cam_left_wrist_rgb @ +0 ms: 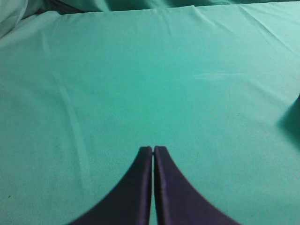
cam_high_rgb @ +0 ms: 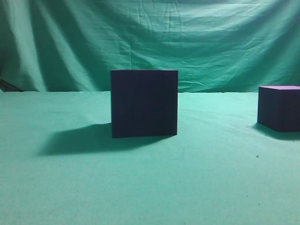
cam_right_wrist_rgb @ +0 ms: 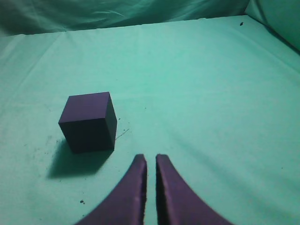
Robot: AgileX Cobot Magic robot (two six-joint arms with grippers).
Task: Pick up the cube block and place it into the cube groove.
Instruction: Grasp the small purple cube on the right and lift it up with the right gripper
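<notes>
Exterior: table-height, level. Wrists: slanting down, near cloth (cam_left_wrist_rgb: 140,84).
</notes>
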